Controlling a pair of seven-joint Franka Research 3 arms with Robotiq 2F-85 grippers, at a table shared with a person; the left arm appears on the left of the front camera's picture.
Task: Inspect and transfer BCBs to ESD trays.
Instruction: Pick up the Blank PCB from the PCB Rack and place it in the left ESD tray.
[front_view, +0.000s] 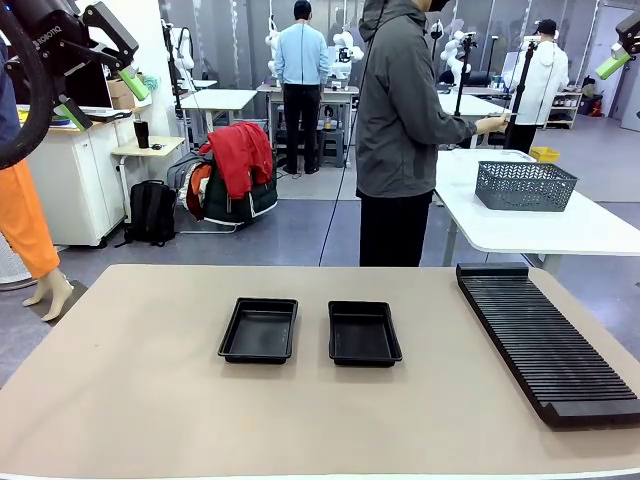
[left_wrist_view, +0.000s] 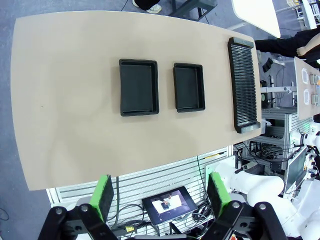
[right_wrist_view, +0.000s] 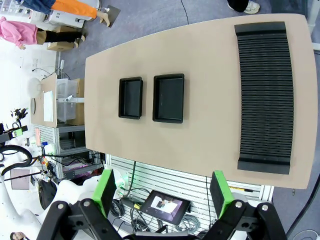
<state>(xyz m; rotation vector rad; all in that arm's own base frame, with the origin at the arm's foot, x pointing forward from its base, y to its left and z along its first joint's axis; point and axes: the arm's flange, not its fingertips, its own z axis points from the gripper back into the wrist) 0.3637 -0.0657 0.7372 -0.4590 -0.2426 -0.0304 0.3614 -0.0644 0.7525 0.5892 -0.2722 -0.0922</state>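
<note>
Left end effector (left_wrist_view: 160, 177) and right end effector (right_wrist_view: 162, 175) raised, jaws apart, empty, overlooking the worktop (front_view: 130, 400); left tray (front_view: 260, 330) and right tray (front_view: 363, 332) lie empty, side by side, likely so either arm can reach.

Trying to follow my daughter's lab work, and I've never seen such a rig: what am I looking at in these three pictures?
This is a robot with two white arms. The front picture looks across a beige table at a person standing at the far side. The other two come from cameras on the wrists, looking down past the left arm's fingers and the right arm's fingers. On the table lie two empty black trays side by side and a long ribbed black rack. Both pairs of fingers stand open, high above the table, holding nothing.
</note>
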